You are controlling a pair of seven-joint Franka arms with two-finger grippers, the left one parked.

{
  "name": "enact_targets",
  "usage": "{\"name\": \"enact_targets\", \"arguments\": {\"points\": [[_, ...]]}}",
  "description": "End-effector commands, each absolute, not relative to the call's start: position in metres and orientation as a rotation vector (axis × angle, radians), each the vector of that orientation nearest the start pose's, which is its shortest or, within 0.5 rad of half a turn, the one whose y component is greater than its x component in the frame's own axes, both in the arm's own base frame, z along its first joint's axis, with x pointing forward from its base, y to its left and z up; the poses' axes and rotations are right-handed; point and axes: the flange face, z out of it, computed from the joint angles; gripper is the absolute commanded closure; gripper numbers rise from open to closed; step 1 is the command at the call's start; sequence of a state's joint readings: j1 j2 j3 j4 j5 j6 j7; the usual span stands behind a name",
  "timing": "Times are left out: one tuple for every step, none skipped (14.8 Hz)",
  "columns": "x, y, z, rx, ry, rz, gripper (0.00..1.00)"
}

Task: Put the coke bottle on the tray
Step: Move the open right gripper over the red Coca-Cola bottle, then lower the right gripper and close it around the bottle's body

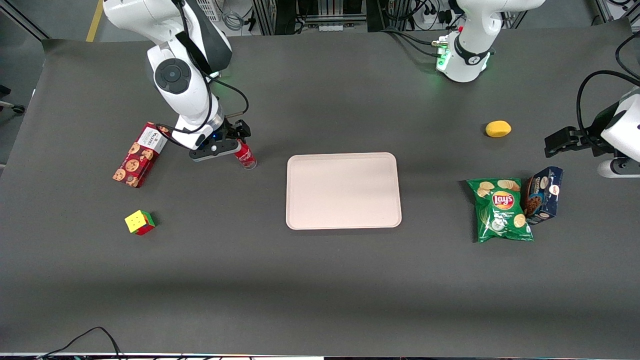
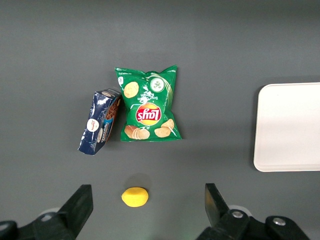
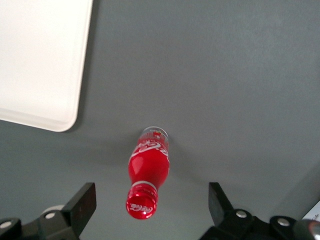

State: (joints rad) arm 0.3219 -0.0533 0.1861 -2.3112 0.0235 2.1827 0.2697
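Note:
The small red coke bottle (image 1: 245,156) stands upright on the dark table, beside the pale pink tray (image 1: 343,190), toward the working arm's end. In the right wrist view I look down on its red cap and white logo (image 3: 147,175), with the tray's rounded corner (image 3: 60,112) close by. My right gripper (image 1: 234,143) (image 3: 150,207) hovers just above the bottle's cap. It is open, with one finger on each side of the cap and neither touching it. The tray holds nothing.
A long red cookie box (image 1: 139,154) and a coloured cube (image 1: 139,222) lie toward the working arm's end. A green Lay's chip bag (image 1: 501,209), a blue cookie box (image 1: 543,194) and a yellow lemon (image 1: 498,129) lie toward the parked arm's end.

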Motion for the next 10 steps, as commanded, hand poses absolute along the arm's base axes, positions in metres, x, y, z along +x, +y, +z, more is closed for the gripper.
{"name": "enact_targets", "arguments": {"points": [[0.414,0.243,0.358,-3.134,-0.342,0.105,0.00],[0.414,0.244,0.354,-3.135,-0.344,0.119,0.00],[0.413,0.247,0.348,-3.137,-0.358,0.135,0.00],[0.410,0.252,0.343,-3.136,-0.376,0.152,0.00],[0.409,0.254,0.340,-3.137,-0.386,0.164,0.00],[0.409,0.254,0.338,-3.138,-0.385,0.170,0.00],[0.409,0.254,0.337,-3.139,-0.385,0.173,0.00],[0.409,0.254,0.336,-3.138,-0.388,0.175,0.00],[0.410,0.254,0.333,-3.138,-0.392,0.182,0.00],[0.412,0.254,0.329,-3.139,-0.397,0.191,0.00]]}}
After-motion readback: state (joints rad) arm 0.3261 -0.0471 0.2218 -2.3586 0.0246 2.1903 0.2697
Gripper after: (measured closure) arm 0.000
